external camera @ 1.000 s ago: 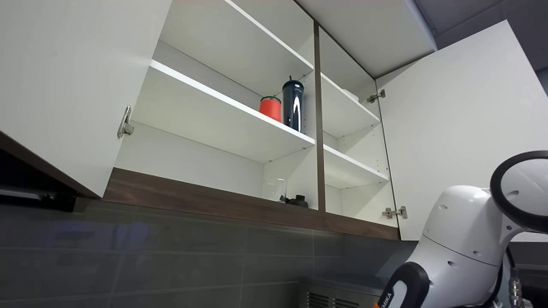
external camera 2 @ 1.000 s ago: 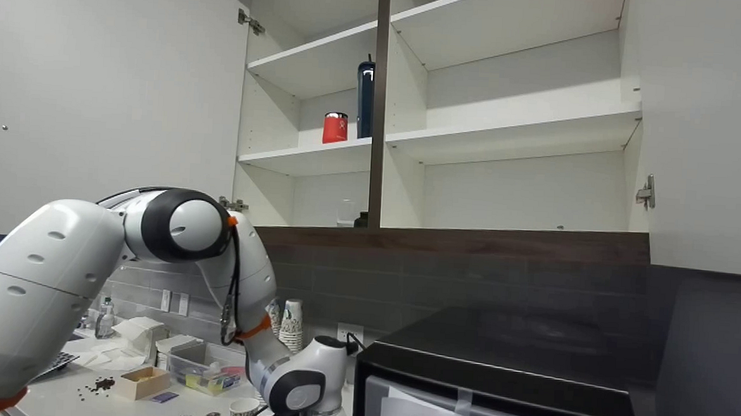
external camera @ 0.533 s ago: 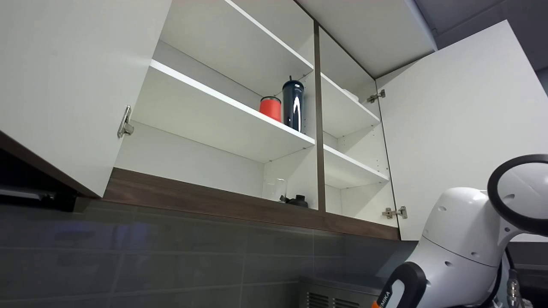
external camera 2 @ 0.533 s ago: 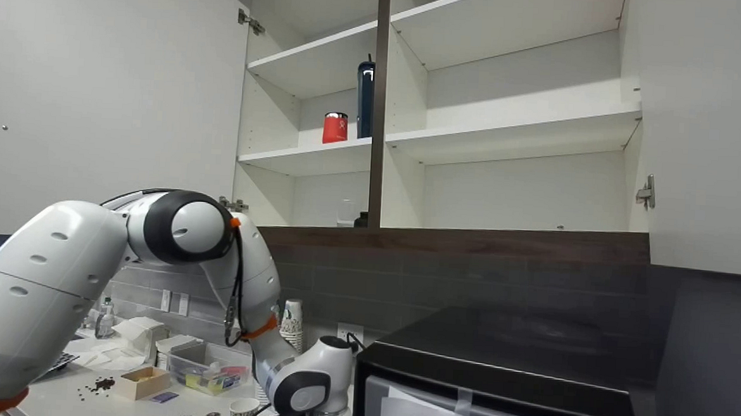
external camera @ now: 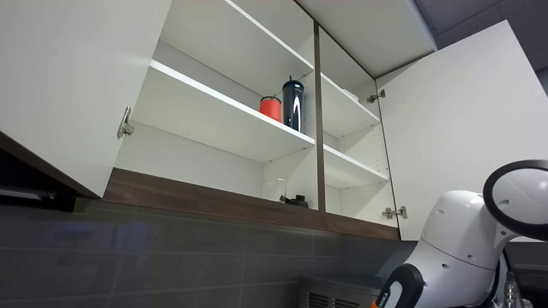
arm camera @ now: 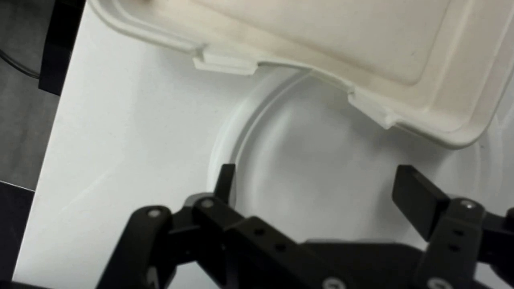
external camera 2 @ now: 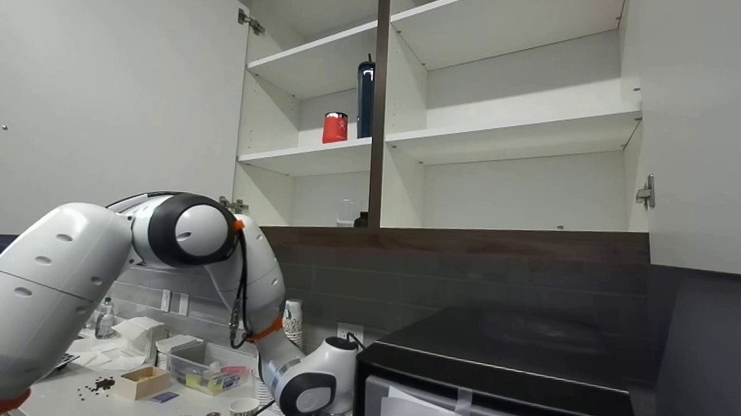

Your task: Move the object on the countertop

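Observation:
In the wrist view a round white plate or shallow dish point(arm camera: 235, 132) lies on the white countertop point(arm camera: 120, 160). A cream clamshell container point(arm camera: 321, 40) overlaps its far side. My gripper point(arm camera: 316, 166) is open with nothing between its fingers. The fingers are over the round dish, the left finger by its rim; their height above it is hard to tell. Which object the task means cannot be told. In an exterior view my wrist hangs low beside the black machine point(external camera 2: 496, 341), and the fingers are out of frame there. The countertop also shows there point(external camera 2: 75, 402).
A clear plastic bin point(external camera 2: 207, 358), a small wooden box point(external camera 2: 144, 383), a patterned paper cup point(external camera 2: 244, 410) and stacked cups point(external camera 2: 293, 318) stand on the counter. Open cabinets above hold a red cup point(external camera: 270, 109) and a dark blue tumbler point(external camera: 293, 105).
The arm has moved slightly and its wrist has shifted toward the black machine. The cabinet items and the visible counter items have not moved.

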{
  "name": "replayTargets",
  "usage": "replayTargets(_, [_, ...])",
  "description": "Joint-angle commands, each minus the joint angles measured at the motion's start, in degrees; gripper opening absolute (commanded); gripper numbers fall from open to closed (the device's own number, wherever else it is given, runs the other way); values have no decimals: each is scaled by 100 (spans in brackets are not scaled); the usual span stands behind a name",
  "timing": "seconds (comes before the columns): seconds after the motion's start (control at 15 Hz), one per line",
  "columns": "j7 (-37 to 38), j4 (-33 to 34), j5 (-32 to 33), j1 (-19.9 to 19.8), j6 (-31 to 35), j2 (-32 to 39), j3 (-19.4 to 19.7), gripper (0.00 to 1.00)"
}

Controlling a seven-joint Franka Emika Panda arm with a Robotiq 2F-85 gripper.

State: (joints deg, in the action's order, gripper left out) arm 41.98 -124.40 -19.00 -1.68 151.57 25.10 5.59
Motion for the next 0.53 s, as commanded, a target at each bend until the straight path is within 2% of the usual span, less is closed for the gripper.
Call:
replayTargets(0.0, [11,173,-116,-37,-247,156,-24,100])
replayTargets(0.47, [-116,335,-402,-172,-585,329,-166,100])
